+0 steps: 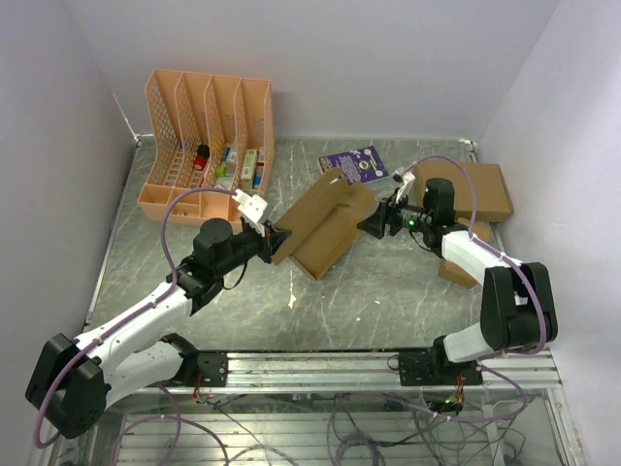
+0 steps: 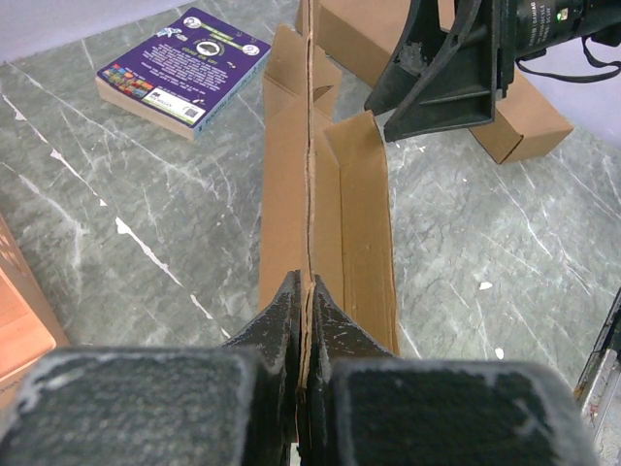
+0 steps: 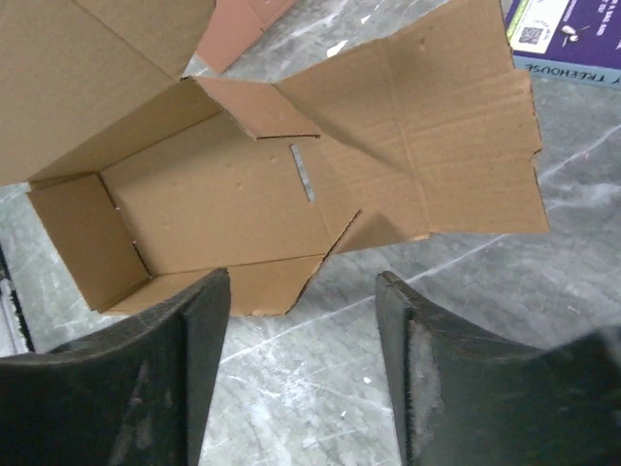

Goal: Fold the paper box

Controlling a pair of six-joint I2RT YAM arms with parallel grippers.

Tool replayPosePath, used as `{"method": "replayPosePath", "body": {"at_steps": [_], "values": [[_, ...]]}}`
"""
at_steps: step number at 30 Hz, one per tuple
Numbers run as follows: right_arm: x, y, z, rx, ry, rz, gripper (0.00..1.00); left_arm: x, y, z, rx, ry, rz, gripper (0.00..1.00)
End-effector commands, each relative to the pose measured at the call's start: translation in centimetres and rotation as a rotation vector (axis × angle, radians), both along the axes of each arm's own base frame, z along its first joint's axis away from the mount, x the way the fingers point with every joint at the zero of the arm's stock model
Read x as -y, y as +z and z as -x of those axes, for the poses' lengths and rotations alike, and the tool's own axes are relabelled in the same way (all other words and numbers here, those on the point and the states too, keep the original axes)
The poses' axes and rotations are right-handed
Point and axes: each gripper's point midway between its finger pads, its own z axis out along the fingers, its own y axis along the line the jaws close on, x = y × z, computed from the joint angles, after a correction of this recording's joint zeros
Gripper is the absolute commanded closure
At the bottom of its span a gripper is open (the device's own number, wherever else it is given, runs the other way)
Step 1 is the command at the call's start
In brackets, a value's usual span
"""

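The paper box (image 1: pixel 325 225) is a brown die-cut cardboard sheet, partly folded up, in the middle of the table. My left gripper (image 1: pixel 276 237) is shut on the near edge of one of its walls (image 2: pixel 309 194), seen edge-on in the left wrist view. My right gripper (image 1: pixel 373 224) is open and empty, just right of the box. In the right wrist view the open box interior (image 3: pixel 223 194) and a spread flap (image 3: pixel 456 146) lie beyond my fingertips (image 3: pixel 199 320).
A salmon file organizer (image 1: pixel 209 146) with small items stands at the back left. A purple book (image 1: pixel 353 163) lies behind the box. A larger brown cardboard box (image 1: pixel 480 189) and a small brown carton (image 1: pixel 456 272) sit at the right.
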Motion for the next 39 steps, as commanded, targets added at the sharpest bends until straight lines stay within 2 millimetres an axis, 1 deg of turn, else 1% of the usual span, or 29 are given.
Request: {"method": "replayPosePath", "body": {"at_steps": [1, 3, 7, 12, 13, 17, 23, 26, 27, 28, 30, 31, 33, 35, 37, 39], "values": [[-0.1, 0.4, -1.4, 0.051, -0.007, 0.034, 0.44, 0.7, 1.6, 0.1, 0.046, -0.03, 0.022, 0.93], [-0.3, 0.1, -1.5, 0.06, -0.002, 0.06, 0.46, 0.8, 1.6, 0.1, 0.045, -0.033, 0.024, 0.93], [-0.9, -0.3, -1.1, 0.062, 0.03, 0.079, 0.63, 1.0, 1.7, 0.1, 0.044, -0.037, 0.027, 0.93], [-2.0, -0.6, -0.2, 0.089, 0.096, 0.104, 0.83, 1.1, 1.4, 0.0, 0.041, -0.039, 0.028, 0.93], [-2.2, -0.6, 0.0, 0.095, 0.109, 0.112, 0.85, 1.1, 1.3, 0.0, 0.039, -0.039, 0.029, 0.93], [-3.0, -0.9, 0.9, 0.136, 0.161, 0.161, 0.89, 1.1, 1.1, -0.1, 0.033, -0.037, 0.028, 0.93], [-4.0, -2.3, 2.5, 0.185, 0.263, 0.256, 0.91, 1.3, 0.9, -0.3, 0.027, -0.036, 0.022, 0.93], [-4.1, -2.6, 2.8, 0.192, 0.289, 0.277, 0.91, 1.3, 0.7, -0.4, 0.025, -0.036, 0.015, 0.93], [-4.0, -2.6, 2.8, 0.189, 0.292, 0.281, 0.91, 1.3, 0.6, -0.5, 0.026, -0.036, 0.009, 0.93], [-3.9, -2.4, 2.6, 0.189, 0.296, 0.277, 0.88, 1.2, 0.5, -0.5, 0.027, -0.035, 0.001, 0.93], [-3.2, -1.4, 2.5, 0.177, 0.314, 0.25, 0.78, 1.1, 0.3, -0.4, 0.036, -0.038, -0.019, 0.93], [-2.8, -0.4, 2.3, 0.185, 0.325, 0.227, 0.71, 1.0, 0.2, -0.4, 0.046, -0.04, -0.037, 0.93], [-1.6, 1.1, 2.9, 0.207, 0.391, 0.188, 0.58, 0.8, 0.3, -0.3, 0.065, -0.048, -0.069, 0.93], [-0.3, 2.9, 3.4, 0.246, 0.43, 0.146, 0.48, 0.5, 0.7, -0.2, 0.088, -0.055, -0.097, 0.93], [1.2, 5.1, 2.9, 0.296, 0.407, 0.117, 0.38, 0.4, 1.1, 0.0, 0.112, -0.067, -0.119, 0.93], [3.2, 6.4, 1.5, 0.335, 0.318, 0.14, 0.29, 0.3, 1.4, 0.3, 0.133, -0.087, -0.144, 0.93]]}}
